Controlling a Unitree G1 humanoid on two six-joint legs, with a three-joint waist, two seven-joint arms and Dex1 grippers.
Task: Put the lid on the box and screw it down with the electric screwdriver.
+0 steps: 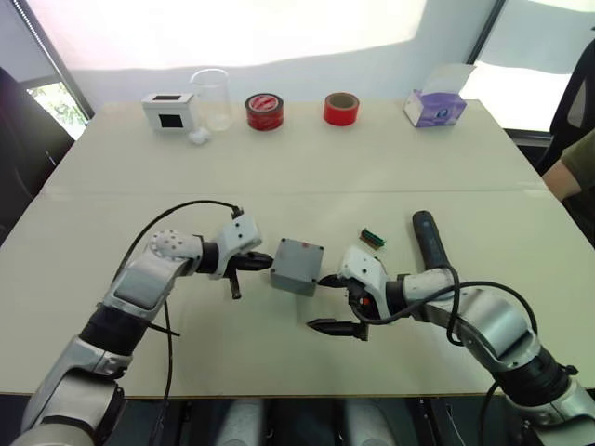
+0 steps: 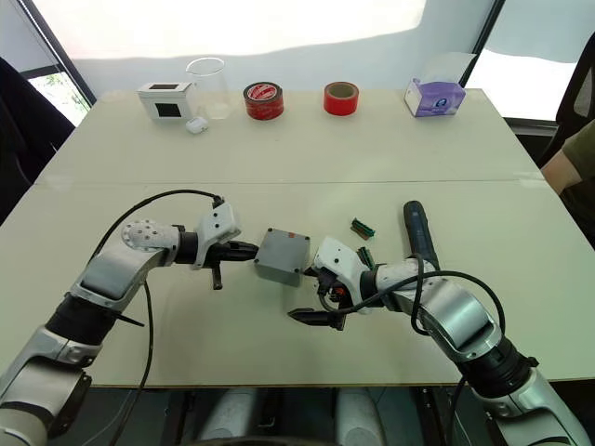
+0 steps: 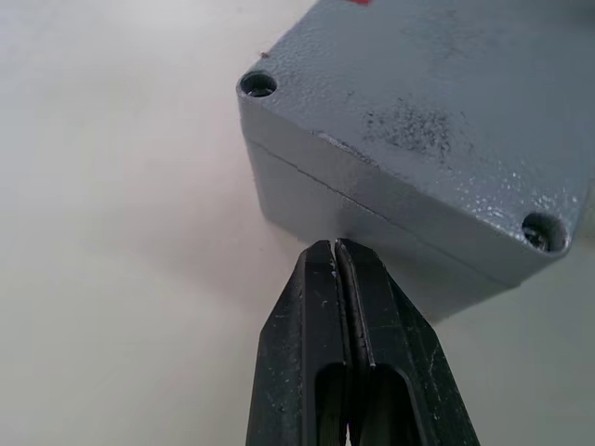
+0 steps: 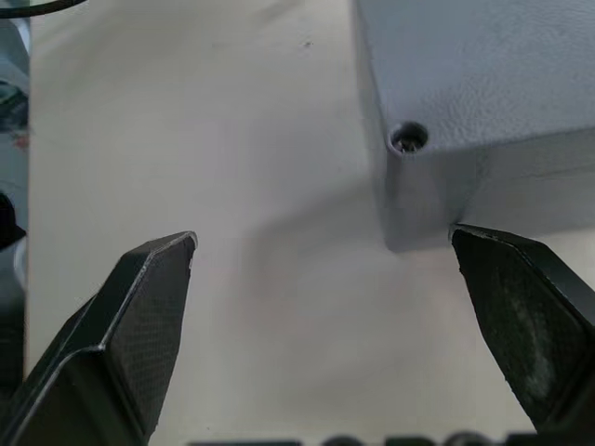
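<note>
The grey box [image 1: 297, 268] stands in the middle of the table with the lid [image 3: 437, 102] sitting on top of it; a seam runs between them and screw holes show at the corners. My left gripper [image 1: 264, 264] is shut, and its tips [image 3: 335, 253] touch the box's left wall. My right gripper [image 1: 326, 304] is open at the box's right side. One finger [image 4: 521, 316] rests against the box's corner, while the other [image 4: 139, 316] is out over bare table. The black electric screwdriver [image 1: 427, 239] lies on the table to the right of the box, above my right arm.
A small green piece [image 1: 373, 238] lies between box and screwdriver. Along the far edge stand a white box with a black window [image 1: 168, 111], a clear beaker [image 1: 213, 98], two red tape rolls [image 1: 265, 111] [image 1: 341, 109] and a tissue box [image 1: 434, 107]. A person's arm [image 1: 569, 167] is at the right edge.
</note>
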